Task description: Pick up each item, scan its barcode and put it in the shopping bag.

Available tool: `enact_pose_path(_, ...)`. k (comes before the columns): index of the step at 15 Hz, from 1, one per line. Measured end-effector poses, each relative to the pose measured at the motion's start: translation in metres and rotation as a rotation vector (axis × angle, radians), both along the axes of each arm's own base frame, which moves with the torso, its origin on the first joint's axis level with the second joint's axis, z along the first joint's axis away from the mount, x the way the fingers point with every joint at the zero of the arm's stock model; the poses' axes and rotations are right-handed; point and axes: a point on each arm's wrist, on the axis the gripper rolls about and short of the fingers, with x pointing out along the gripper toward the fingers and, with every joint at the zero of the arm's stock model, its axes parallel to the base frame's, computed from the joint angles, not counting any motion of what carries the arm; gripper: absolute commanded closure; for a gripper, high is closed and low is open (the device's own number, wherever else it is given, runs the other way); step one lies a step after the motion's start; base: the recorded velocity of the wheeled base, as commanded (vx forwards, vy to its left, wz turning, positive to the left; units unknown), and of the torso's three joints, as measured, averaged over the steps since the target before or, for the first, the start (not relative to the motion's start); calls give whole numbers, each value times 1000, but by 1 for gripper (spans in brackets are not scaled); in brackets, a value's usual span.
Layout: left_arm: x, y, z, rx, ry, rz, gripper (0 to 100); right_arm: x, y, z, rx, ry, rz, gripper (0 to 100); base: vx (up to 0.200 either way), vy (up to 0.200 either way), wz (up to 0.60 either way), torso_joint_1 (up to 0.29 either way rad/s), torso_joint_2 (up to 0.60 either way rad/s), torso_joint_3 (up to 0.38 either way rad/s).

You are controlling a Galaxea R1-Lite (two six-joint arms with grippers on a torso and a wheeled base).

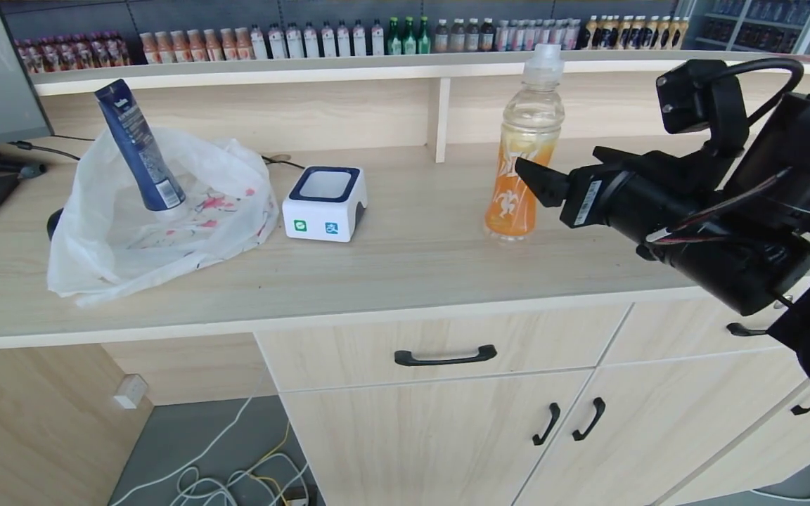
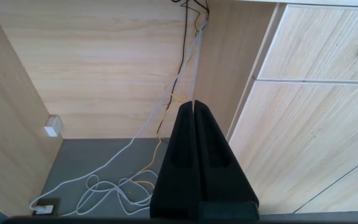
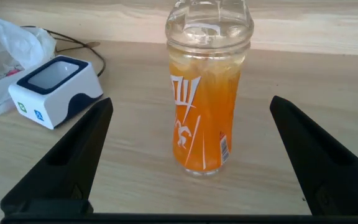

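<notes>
From my remote seat I see the orange drink bottle (image 1: pixel 524 151) standing upright on the wooden counter (image 1: pixel 412 267), to the robot's right of the scanner and well apart from the shopping bag. It has a clear cap and an orange label, and the orange drink reaches part way up. The right pincer (image 1: pixel 537 181) is level with the label, its fingers (image 3: pixel 73 168) spread wide. In the right wrist view the bottle stands between them with bare counter showing on both sides, so the pincer grips nothing. A barcode (image 3: pixel 224 146) shows on the label's side in that view. The scanner (image 1: pixel 325 202), a small white box with a dark blue top frame, sits on the counter between bottle and bag. The white plastic shopping bag (image 1: pixel 166 232) lies crumpled open on the counter's left part, and a dark blue tube (image 1: pixel 139 147) stands tilted inside it, cap end down. The left pincer (image 2: pixel 194 109) hangs below counter height beside the cabinet doors (image 2: pixel 303 124), its fingers pressed flat together and holding nothing. Loose cables (image 2: pixel 117 186) lie on the grey floor beneath it. Behind the counter a shelf (image 1: pixel 377 67) carries a long row of bottled drinks.
</notes>
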Motion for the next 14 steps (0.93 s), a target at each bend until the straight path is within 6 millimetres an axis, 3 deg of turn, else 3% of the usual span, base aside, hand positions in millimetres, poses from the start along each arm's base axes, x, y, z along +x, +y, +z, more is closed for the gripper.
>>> enact_pose_path(5,0,0,0,0,0,0,100,25,-6,0,-9,-1,1,0,0,0,0,0,0,0)
enact_pose_path(14,0,0,0,0,0,0,100,65,13,-10,-20,-7,29,0,0,0,0,0,0,0)
